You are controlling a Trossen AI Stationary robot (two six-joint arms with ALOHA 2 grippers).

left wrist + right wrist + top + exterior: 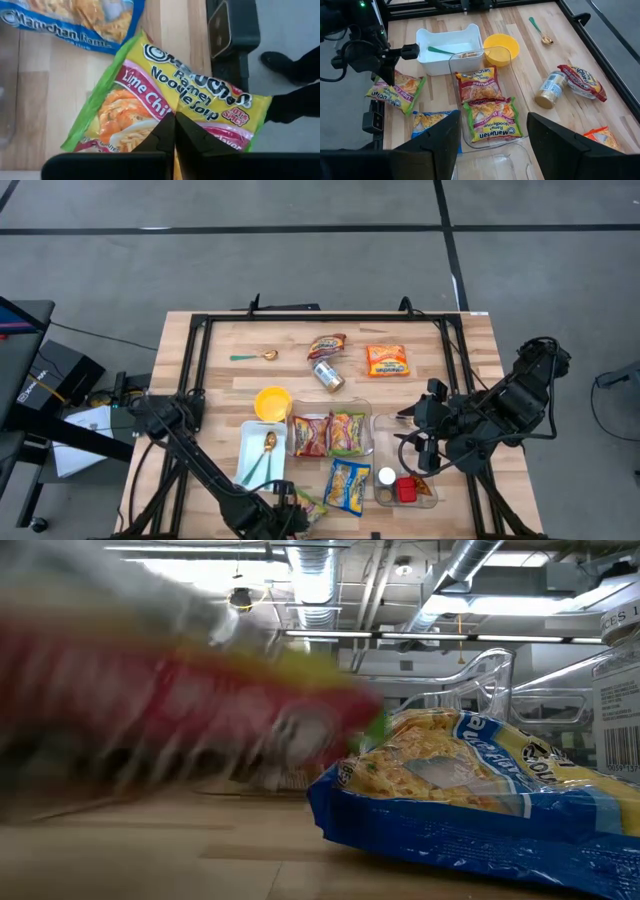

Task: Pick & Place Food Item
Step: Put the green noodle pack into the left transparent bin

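My left gripper (174, 136) is shut on a yellow-and-green Lime Chili ramen packet (170, 95) at the table's near edge, left of centre; it also shows in the high view (290, 515). The packet shows in the high view (310, 504), in the right wrist view (395, 94), and as a red-yellow blur in the low view (190, 690). A blue ramen packet (347, 485) lies flat on the table beside it. My right gripper (492, 150) is open and empty, above the table's right side (425, 438). My left gripper pinches the packet between its two fingers at one long edge, about the middle (172, 116). The fingers slant down from above. The packet is creased where the fingers meet and sits tilted, one end reaching out past the table's near edge. Whether it is clear of the table does not show.
A clear tray (372, 430) holds two ramen packets. A white bin (248, 442) with two spoons and a yellow bowl (272, 402) stand left of it. A second clear tray (432, 498), a can (328, 375), two more packets and a teal spoon lie farther off. A person's shoe (280, 62) is on the floor.
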